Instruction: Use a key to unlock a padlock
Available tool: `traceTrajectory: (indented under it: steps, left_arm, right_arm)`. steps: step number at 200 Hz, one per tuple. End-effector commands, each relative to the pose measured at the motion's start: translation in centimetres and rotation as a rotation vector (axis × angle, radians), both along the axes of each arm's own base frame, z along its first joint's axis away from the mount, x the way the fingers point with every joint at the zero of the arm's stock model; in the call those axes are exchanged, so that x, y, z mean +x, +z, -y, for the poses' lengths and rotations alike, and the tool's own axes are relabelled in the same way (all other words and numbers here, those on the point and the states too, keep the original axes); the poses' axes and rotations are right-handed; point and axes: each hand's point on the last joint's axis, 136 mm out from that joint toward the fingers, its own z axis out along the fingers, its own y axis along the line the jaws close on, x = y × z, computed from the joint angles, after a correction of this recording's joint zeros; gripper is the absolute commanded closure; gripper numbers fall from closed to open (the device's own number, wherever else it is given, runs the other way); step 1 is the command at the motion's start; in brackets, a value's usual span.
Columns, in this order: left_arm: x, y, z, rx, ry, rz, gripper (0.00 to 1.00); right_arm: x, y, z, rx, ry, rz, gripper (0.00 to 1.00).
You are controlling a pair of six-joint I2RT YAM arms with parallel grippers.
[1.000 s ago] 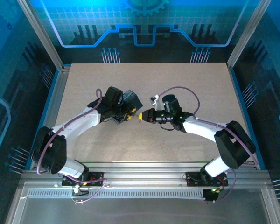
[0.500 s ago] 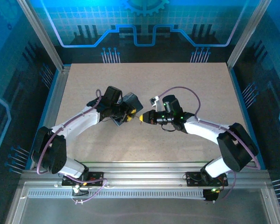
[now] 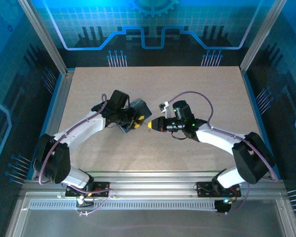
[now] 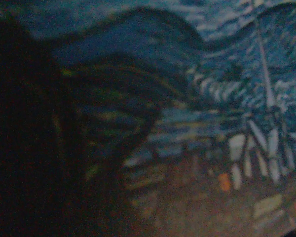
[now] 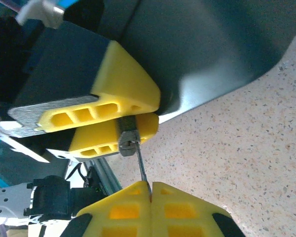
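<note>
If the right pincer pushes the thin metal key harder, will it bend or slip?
The thin grey metal key looks very slender, so a sideways push might bend it. The right pincer pinches only its end between yellow fingertips, so it may pivot or slip. Pushed straight toward the small grey padlock, it should be stiff.

Thin metal key point(image 5: 141, 165), glossy box point(image 5: 212, 49), speckled matt table point(image 5: 246, 148).

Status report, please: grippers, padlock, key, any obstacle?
Right gripper shut on key. Left gripper grips padlock beside box. Key tip meets padlock. Nothing blocking.
</note>
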Motion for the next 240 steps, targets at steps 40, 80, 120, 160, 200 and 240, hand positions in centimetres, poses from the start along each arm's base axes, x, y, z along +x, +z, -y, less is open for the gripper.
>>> traceTrajectory:
  steps: [40, 80, 120, 160, 200, 240]
  left_arm:
    - [0.9, 2.1, 0.0, -0.032, 0.022, 0.059, 1.0]
    - [0.8, 1.7, 0.1, -0.074, 0.068, 0.029, 1.0]
    - [0.8, 2.1, 0.0, -0.071, 0.078, 0.028, 1.0]
    - [0.7, 2.4, -0.6, -0.059, 0.105, 0.035, 1.0]
    - [0.6, 2.4, -0.6, -0.064, 0.107, 0.034, 1.0]
    - [0.6, 2.2, -0.8, -0.055, 0.109, 0.032, 1.0]
  right_arm:
    - [-1.0, 1.1, -0.3, 0.014, 0.031, 0.046, 1.0]
    - [-0.7, 0.1, -0.7, -0.019, 0.021, 0.054, 1.0]
    - [-0.5, -0.2, -0.7, -0.028, 0.002, 0.081, 1.0]
    - [-0.5, -0.6, -0.2, -0.044, -0.019, 0.079, 1.0]
    - [-0.4, -0.4, -0.4, -0.029, -0.017, 0.088, 1.0]
    - [-0.6, 1.0, -0.7, 0.029, -0.006, 0.124, 1.0]
